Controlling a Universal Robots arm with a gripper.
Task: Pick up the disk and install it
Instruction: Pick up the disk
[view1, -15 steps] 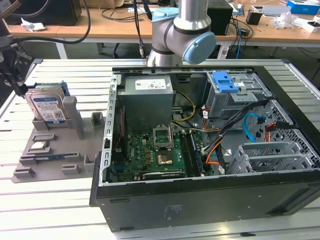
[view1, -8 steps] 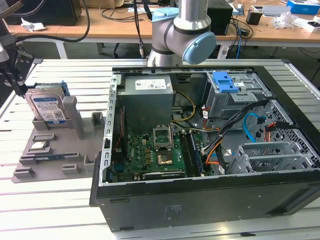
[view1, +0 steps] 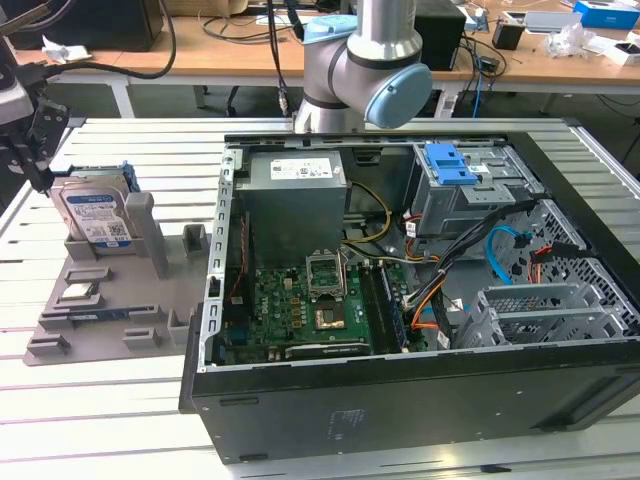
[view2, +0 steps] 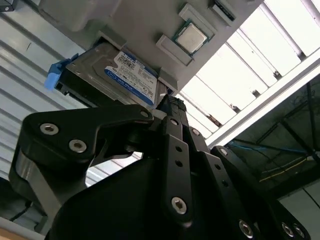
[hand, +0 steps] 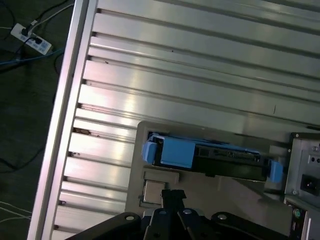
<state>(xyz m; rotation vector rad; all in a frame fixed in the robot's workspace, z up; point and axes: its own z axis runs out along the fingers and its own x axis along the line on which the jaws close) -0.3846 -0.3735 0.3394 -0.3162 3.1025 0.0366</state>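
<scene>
The disk (view1: 97, 215) is stood on edge in the grey holder (view1: 100, 300) at the exterior view's left, long axis roughly upright, while the gripper (hand: 172, 194), pressed together and empty, is held nearby.

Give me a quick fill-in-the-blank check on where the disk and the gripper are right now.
1. The disk stands on edge in a grey holder, on the exterior view's ____ of the computer case.
2. The plastic frame clipped around the disk is ____ in colour.
3. The disk is ____ the case, not yet installed.
4. The thing nearest the gripper is the ____.
Missing words: left; blue; outside; disk.
</scene>
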